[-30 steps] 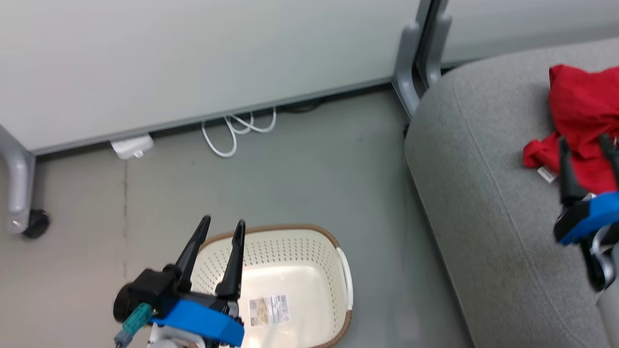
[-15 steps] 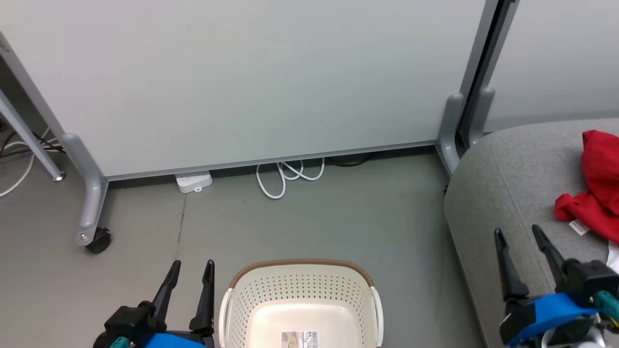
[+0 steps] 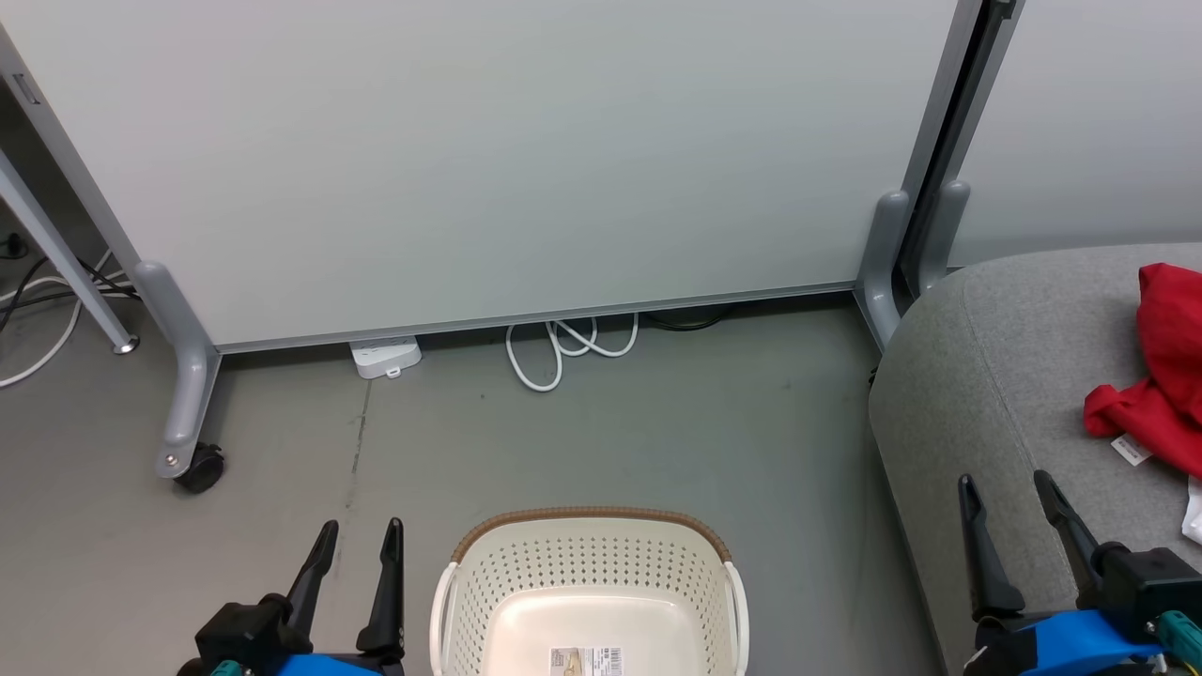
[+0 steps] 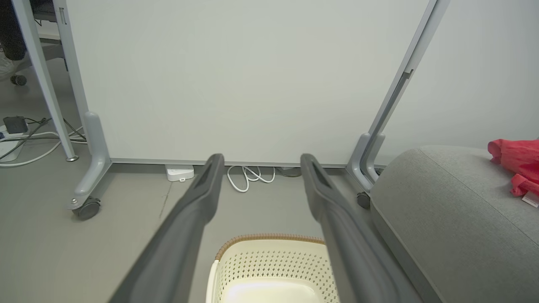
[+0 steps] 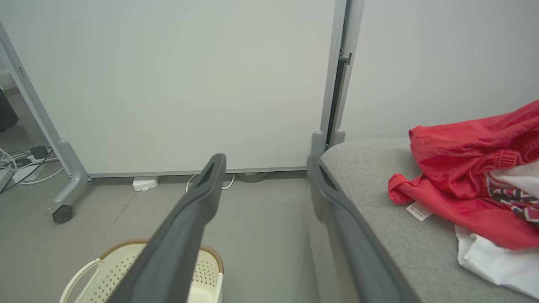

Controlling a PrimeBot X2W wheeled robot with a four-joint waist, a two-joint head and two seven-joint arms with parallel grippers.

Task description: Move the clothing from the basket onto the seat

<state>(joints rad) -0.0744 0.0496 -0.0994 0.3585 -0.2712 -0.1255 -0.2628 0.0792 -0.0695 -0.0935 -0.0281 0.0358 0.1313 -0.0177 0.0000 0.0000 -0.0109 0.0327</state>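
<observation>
— Grey floor [image 3: 610, 441] runs up to a pale partition panel [image 3: 488, 150] whose leg ends in a black castor [image 3: 199, 467]. What lies along its foot?
— A looped white cable [image 3: 563, 349] and a small white power strip [image 3: 385, 357], in the middle of the head view.
— And the cream-white perforated plastic laundry basket with the brown woven-look rim [image 3: 587, 563]?
— Bottom centre of the head view, standing on the floor. Its pale bottom shows, with a label sticker [image 3: 585, 660] on it.
— Where is the red jersey clothing [image 3: 1150, 394]?
— On the large grey fabric-upholstered seat [image 3: 995, 376], at the right edge of the frame, well apart from the basket. It lies crumpled, with a small white tag [image 3: 1130, 450] at its lower fold. The right wrist view shows white fabric [image 5: 492, 261] under the red.
— The left gripper [image 3: 362, 528]?
— Lower left, just beside the basket, its two dark fingers spread apart with floor showing between them.
— The right gripper [image 3: 1003, 481]?
— Lower right, over the seat's front part, fingers likewise spread and gripping nothing. The clothing lies near, to its right, not touching.
</observation>
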